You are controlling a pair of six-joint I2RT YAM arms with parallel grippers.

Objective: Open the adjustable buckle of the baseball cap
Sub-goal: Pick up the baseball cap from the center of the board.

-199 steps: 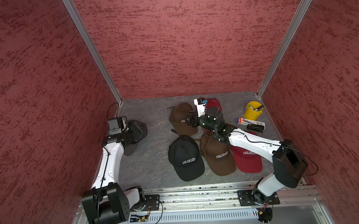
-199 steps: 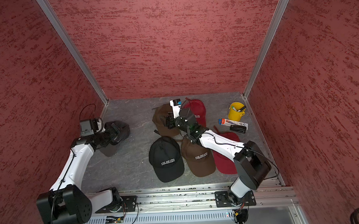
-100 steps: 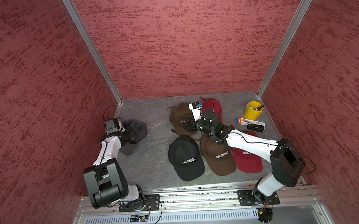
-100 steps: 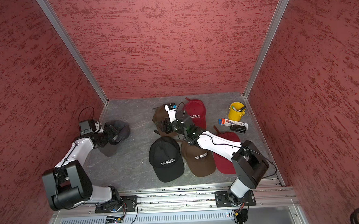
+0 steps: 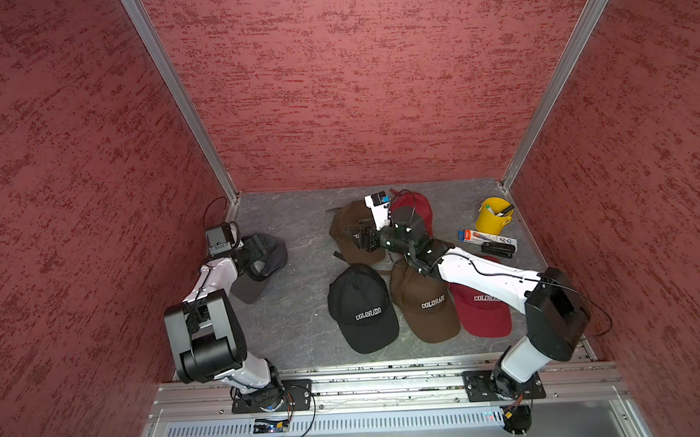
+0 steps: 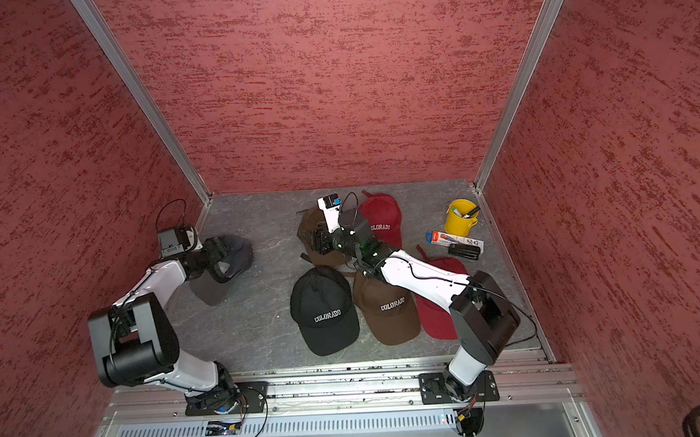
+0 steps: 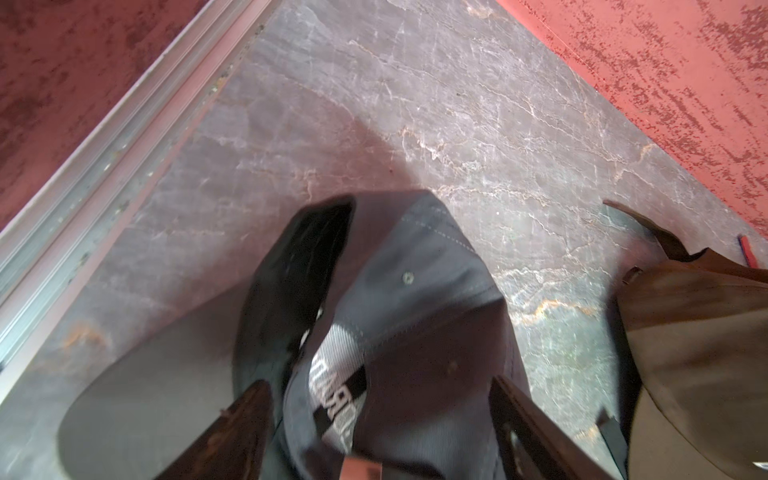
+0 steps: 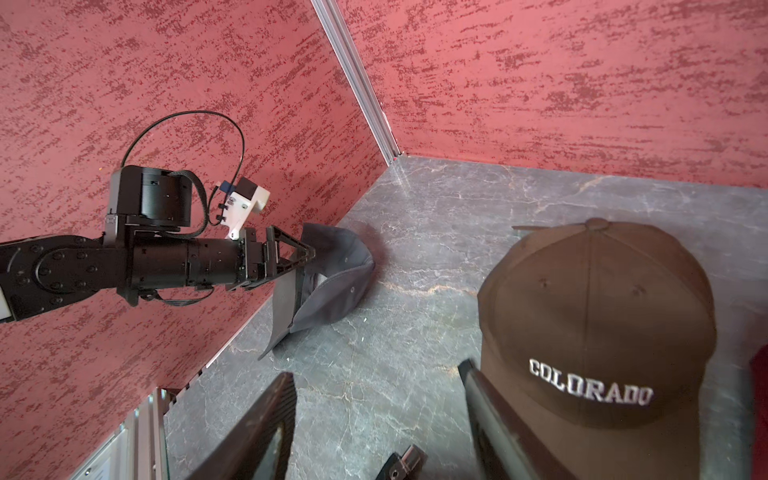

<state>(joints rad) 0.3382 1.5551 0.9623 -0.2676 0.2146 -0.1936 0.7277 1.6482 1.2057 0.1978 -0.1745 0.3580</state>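
Observation:
The grey baseball cap [image 5: 271, 252] [image 6: 237, 250] lies on its side by the left wall, brim [image 8: 280, 320] down on the floor. My left gripper [image 7: 379, 381] [image 5: 255, 249] [image 8: 309, 253] reaches into it, its jaws wide apart astride the crumpled crown [image 7: 415, 291]; the white stitched lettering shows between them. The buckle is hidden. My right gripper [image 8: 374, 372] [image 5: 355, 237] [image 6: 314, 240] hangs open over bare floor beside a brown cap [image 8: 594, 311], pointing toward the grey cap, with nothing in it.
A black cap [image 5: 363, 309], a second brown cap [image 5: 426, 302] and a red cap [image 5: 482, 307] lie in a row near the front. Another red cap [image 5: 417, 205], a yellow bucket [image 5: 492, 216] and a small box [image 5: 487, 237] sit at the back right.
The right gripper has barely moved. The left arm's elbow has moved forward, and its jaws have narrowed a little round the cap.

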